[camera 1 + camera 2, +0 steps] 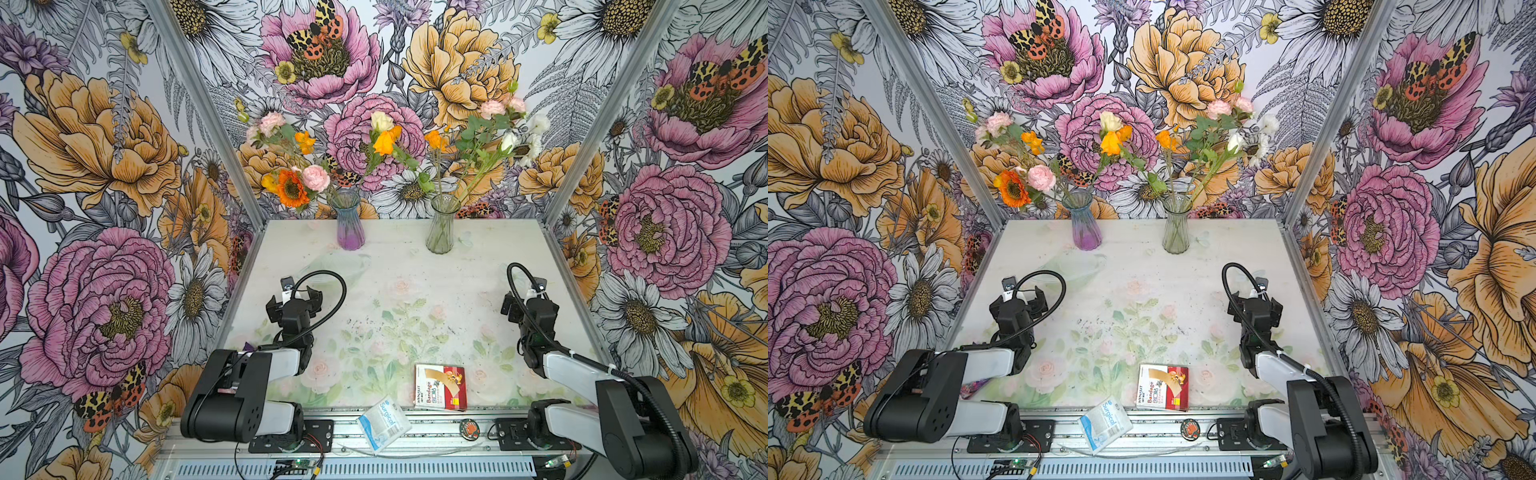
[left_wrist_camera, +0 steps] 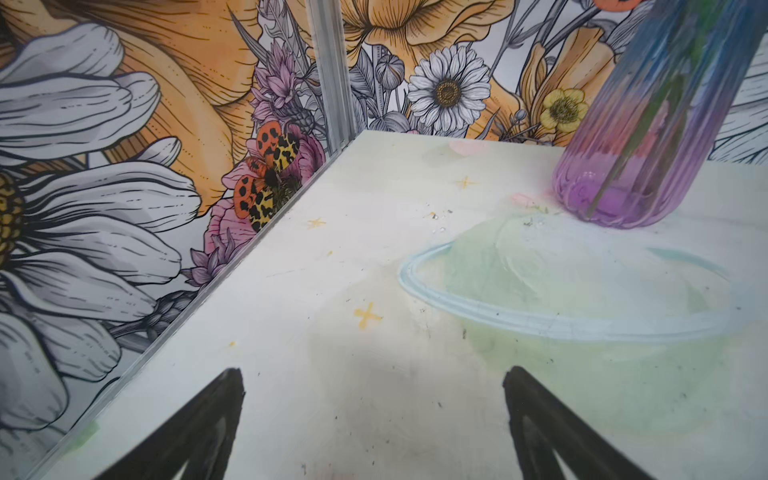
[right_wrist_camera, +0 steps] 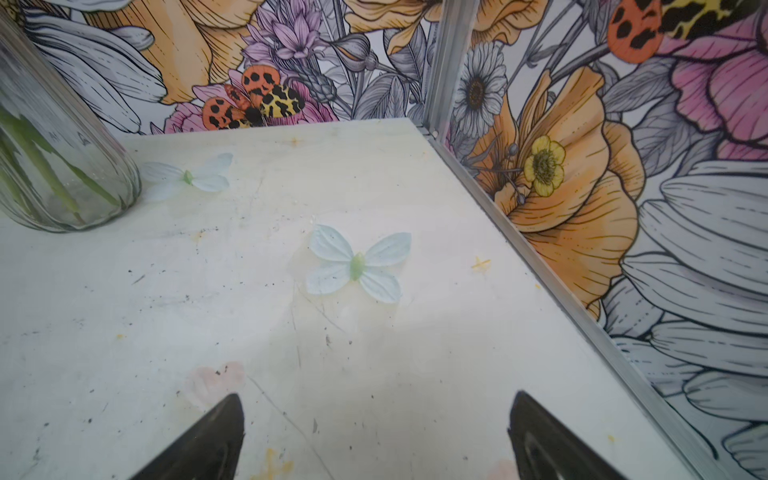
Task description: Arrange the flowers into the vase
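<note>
Loud floral wallpaper (image 1: 104, 166) on every wall, pale painted tabletop (image 1: 399, 274) below. Over at the back edge: flowers (image 1: 384, 141) standing stems-down in two vases, split between a purple vase (image 1: 350, 228) and a clear vase (image 1: 441, 232), heads fanned out up top. Left gripper (image 2: 373, 370) spread wide over bare tabletop, holding nothing. Same for right gripper (image 3: 377, 394), wide apart and empty. Near the front: bandage box (image 1: 440, 386), surgical packet (image 1: 384, 424).

1. You are looking into a robot test cell in a lab: printed floral panels (image 1: 104, 166) wall in a small tabletop (image 1: 395, 266).
2. Bare aluminium posts (image 1: 203, 104) frame its corners.
3. Black mounting plates (image 1: 318, 432) sit bolted on a metal rail (image 1: 436, 428), with an exposed circuit board (image 1: 296, 462) and loose wires below.
</note>
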Robot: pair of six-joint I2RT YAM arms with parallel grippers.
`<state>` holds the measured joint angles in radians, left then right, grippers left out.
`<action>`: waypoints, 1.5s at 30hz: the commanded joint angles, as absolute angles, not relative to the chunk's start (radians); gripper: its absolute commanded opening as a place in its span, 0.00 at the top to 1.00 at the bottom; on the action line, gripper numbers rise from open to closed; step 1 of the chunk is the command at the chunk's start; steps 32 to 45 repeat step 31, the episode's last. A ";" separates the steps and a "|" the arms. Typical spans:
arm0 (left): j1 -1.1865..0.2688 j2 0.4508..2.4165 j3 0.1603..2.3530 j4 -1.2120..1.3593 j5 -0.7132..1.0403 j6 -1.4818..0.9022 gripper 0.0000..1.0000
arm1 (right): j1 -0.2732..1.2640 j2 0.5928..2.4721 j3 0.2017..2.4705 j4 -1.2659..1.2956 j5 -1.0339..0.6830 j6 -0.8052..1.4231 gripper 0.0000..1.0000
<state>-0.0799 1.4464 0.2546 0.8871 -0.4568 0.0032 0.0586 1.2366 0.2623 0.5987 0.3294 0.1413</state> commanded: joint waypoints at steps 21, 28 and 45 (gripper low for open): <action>-0.082 1.562 0.328 1.059 -0.357 0.038 0.01 | 0.031 1.534 0.366 0.921 0.217 0.063 0.00; -0.060 1.557 0.352 1.005 -0.330 0.017 0.01 | 0.031 1.538 0.365 0.925 0.216 0.063 0.01; -0.064 1.558 0.345 1.019 -0.334 0.022 0.01 | 0.031 1.538 0.364 0.928 0.220 0.064 0.00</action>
